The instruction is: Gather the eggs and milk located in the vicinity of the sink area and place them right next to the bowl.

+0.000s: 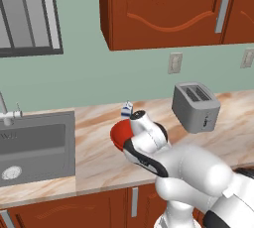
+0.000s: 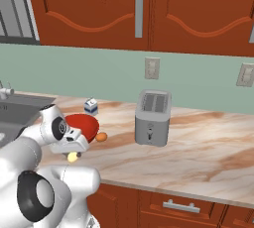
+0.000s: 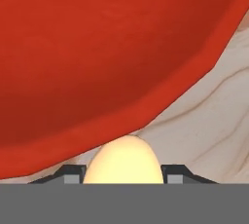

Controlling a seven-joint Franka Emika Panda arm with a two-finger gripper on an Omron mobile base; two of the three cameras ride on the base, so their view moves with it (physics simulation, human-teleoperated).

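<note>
One egg clamped beside the bowl

The pale yellow egg [image 3: 123, 160] is sitting pinched in the gripper [image 2: 73, 156], just at the red bowl [image 3: 107, 52] rim toward the counter [image 2: 198, 157] front edge; being round, it is likely rolling off that edge if released carelessly, or knocking the orange-brown egg [image 2: 101, 136] and milk [image 2: 91, 106] nearby.

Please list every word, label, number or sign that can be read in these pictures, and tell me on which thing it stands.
No text can be read.
milk carton: blue markings, too small and blurred to read.
toaster: a small dark control on the front, no legible label.
wall outlets: plain plates, no writing.
</note>
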